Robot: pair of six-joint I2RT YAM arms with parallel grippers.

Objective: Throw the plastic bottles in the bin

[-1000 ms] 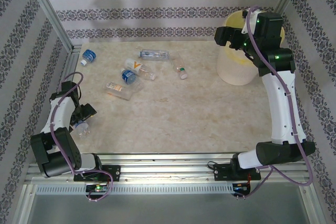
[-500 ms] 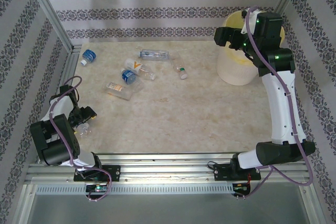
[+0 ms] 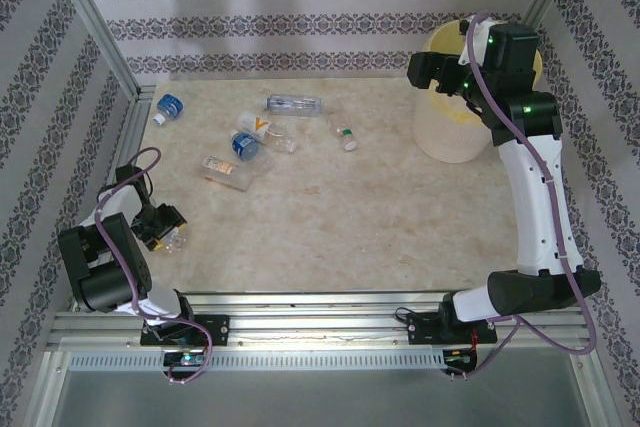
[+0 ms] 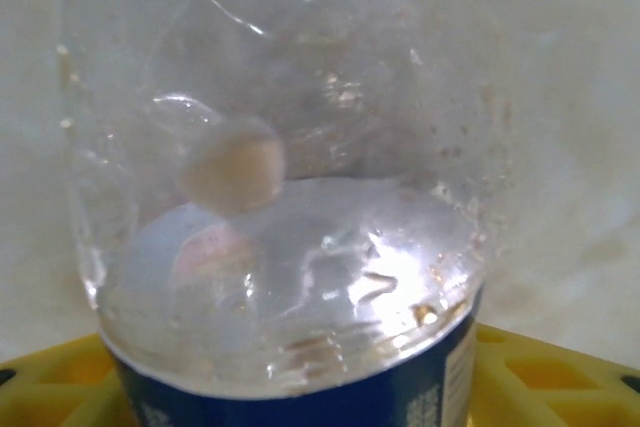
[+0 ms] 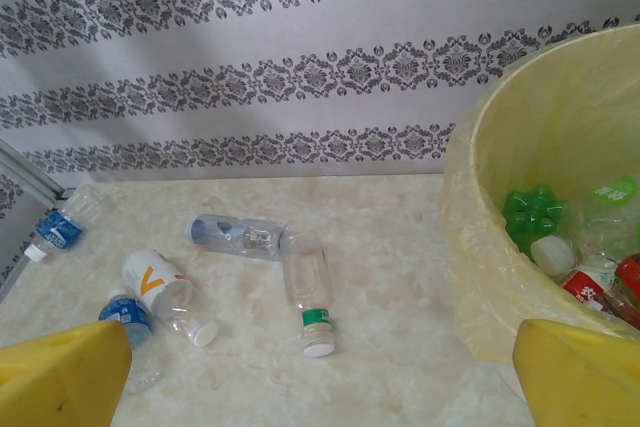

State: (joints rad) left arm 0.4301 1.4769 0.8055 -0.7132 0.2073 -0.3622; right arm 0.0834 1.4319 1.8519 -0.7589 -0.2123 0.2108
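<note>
My left gripper [image 3: 158,227] is low over the near-left corner of the table [image 3: 380,217], and a clear bottle with a dark blue label [image 4: 300,247] sits between my yellow fingers [image 4: 560,372], right up against the wrist camera. I cannot tell whether the fingers are pressing on it or merely flank it.

My right gripper [image 3: 428,72] hangs released at the far right, just beside the left rim of the bin [image 3: 450,132], its fingers spread wide with nothing between them. Inside the bin lie several bottles, among them a crushed green one [image 5: 535,217].

More bottles lie on the far-left part of the table: a blue-labelled one [image 3: 168,106] by the left wall, a clear one [image 3: 295,104] farthest back, a white-capped one [image 3: 345,135] with a green band, a blue one [image 3: 245,144] and a flattened one [image 3: 225,169].
</note>
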